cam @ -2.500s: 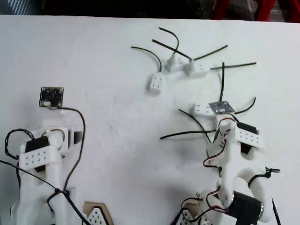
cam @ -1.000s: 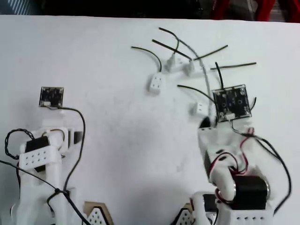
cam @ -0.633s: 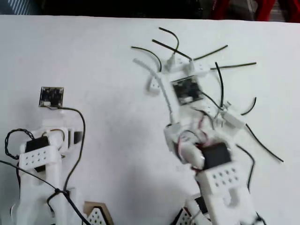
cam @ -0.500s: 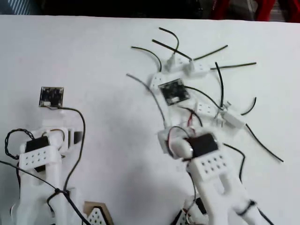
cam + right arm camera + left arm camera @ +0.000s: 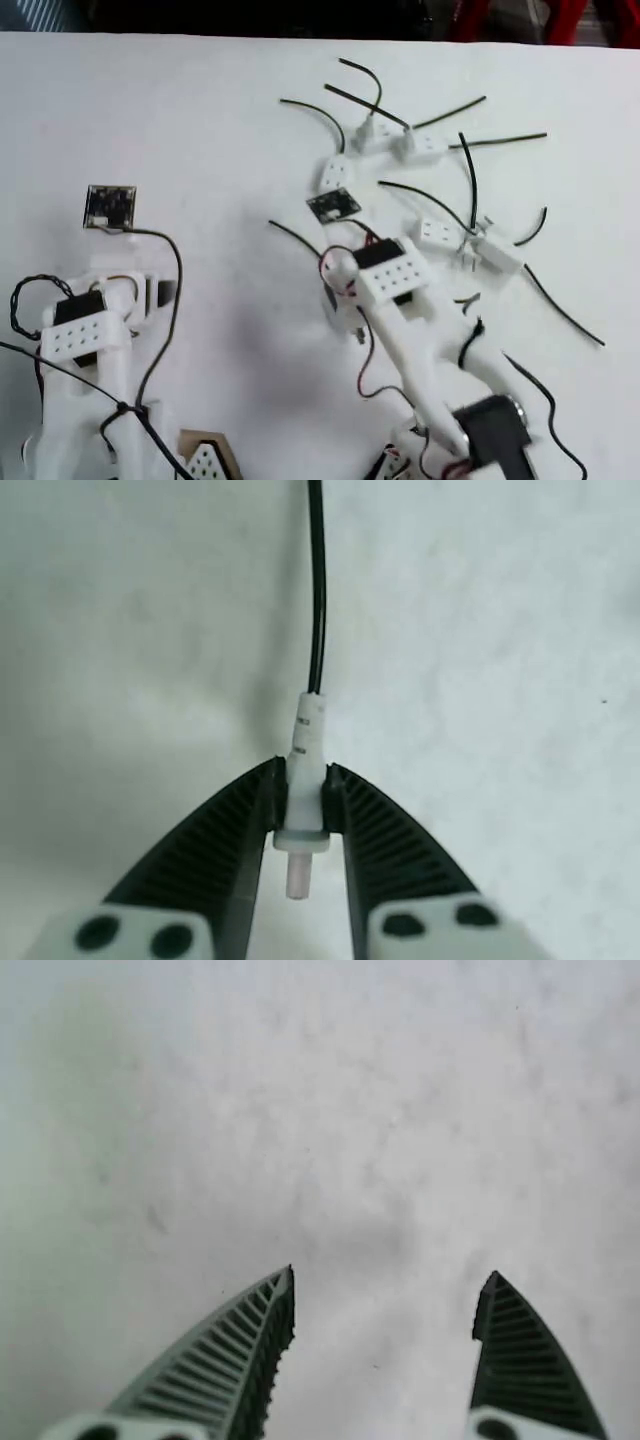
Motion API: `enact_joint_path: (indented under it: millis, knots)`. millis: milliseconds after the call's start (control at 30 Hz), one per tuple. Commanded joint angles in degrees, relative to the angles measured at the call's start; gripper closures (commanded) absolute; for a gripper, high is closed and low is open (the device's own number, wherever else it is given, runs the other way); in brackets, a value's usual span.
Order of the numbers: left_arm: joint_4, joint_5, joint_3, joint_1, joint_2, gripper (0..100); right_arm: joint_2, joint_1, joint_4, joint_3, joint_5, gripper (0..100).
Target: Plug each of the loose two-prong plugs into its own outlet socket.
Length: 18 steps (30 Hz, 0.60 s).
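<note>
Your right arm (image 5: 430,340) has swung away from the far sockets (image 5: 437,233), bringing a plug (image 5: 303,735). The left gripper (image 5: 385,1280) hangs spread over bare table (image 5: 300,1080), likely waiting. The right gripper (image 5: 302,770) is clenched on the plug body, probably for stiffness, wire (image 5: 317,580) trailing ahead.

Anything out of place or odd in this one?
The plug in the right gripper is held with its prong end pointing back toward the wrist and its wire trailing outward, seemingly backwards for inserting. Nothing looks damaged.
</note>
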Motion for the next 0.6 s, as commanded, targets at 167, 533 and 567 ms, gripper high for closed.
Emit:
enact_joint_path:
  millis: [167,533,567]
  knots:
    - [-0.8,-0.2,-0.3,-0.2,-1.2,71,6.3,-0.4,8.7,-8.1,2.4,88.3]
    - [-0.8,-0.2,-0.3,-0.2,-1.2,71,7.0,-0.4,8.6,-8.5,2.4,92.1]
    - [-0.8,-0.2,-0.3,-0.2,-1.2,71,7.0,-0.4,8.4,-8.5,2.4,92.1]
